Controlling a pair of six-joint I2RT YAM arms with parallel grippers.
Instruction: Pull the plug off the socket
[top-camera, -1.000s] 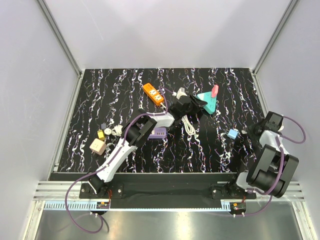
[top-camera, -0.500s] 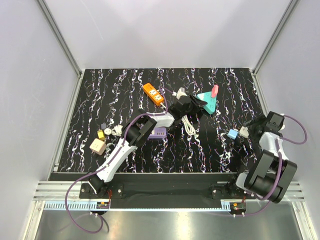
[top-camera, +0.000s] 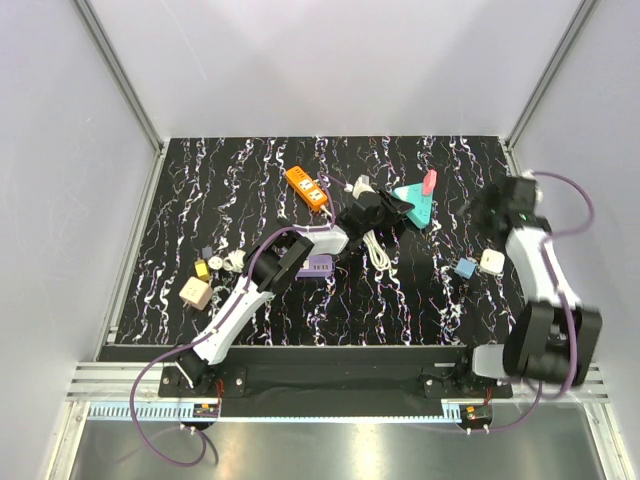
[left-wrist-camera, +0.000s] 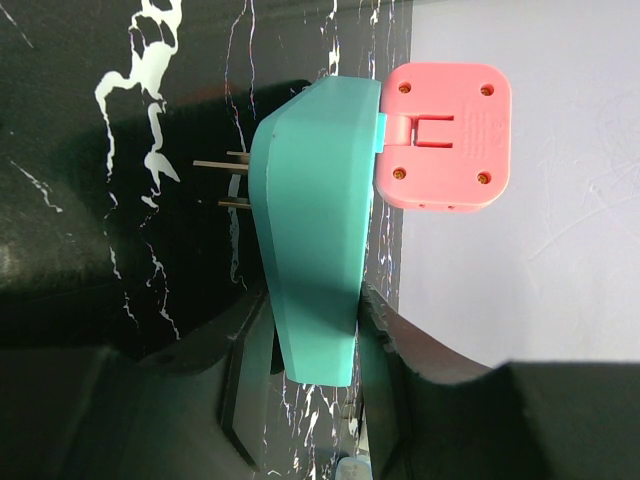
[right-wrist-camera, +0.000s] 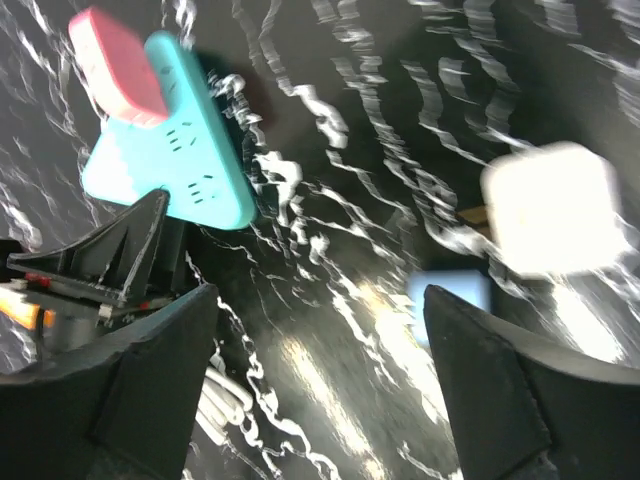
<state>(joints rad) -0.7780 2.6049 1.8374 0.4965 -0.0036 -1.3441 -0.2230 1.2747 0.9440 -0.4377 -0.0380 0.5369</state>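
Observation:
A teal triangular socket (top-camera: 413, 207) lies at the back middle of the table with a pink plug (top-camera: 430, 182) stuck in its far corner. My left gripper (left-wrist-camera: 310, 350) is shut on the socket's (left-wrist-camera: 310, 230) narrow end, and the pink plug (left-wrist-camera: 445, 135) stands out beyond it. My right gripper (top-camera: 492, 214) hovers open and empty to the right of the socket. In the right wrist view its open fingers frame the table (right-wrist-camera: 315, 300), with the blue and white adapters at right and the socket (right-wrist-camera: 165, 150) and plug (right-wrist-camera: 115, 75) at upper left.
A white cube adapter (top-camera: 491, 261) and a blue one (top-camera: 465, 268) lie side by side below my right gripper. An orange power strip (top-camera: 307, 187), a white cable (top-camera: 378, 250), a purple adapter (top-camera: 318, 265) and small blocks (top-camera: 195, 292) lie towards the left.
My right gripper opened and let go of the white cube adapter beside the blue one. It then rose and swung towards the back, nearer the socket. The left arm has not moved.

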